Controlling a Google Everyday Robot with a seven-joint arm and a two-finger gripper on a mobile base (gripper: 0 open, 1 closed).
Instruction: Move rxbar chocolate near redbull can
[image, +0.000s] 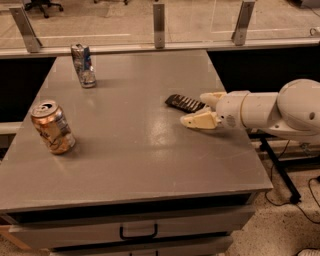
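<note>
The rxbar chocolate (184, 103), a flat dark bar, lies on the grey table (130, 150) right of its middle. My gripper (198, 110) comes in from the right at table height, and its jaws are open. One cream finger (200, 120) lies just in front of the bar, the other (213, 97) at the bar's right end. The bar's right end sits between them, not clamped. The redbull can (83, 65), slim, blue and silver and dented, stands at the table's far left, well away from the bar.
A wider orange and white can (52, 127) stands upright near the table's left edge. A glass barrier with metal posts (159, 25) runs along the far edge. Drawers with a handle (138, 231) sit under the front edge.
</note>
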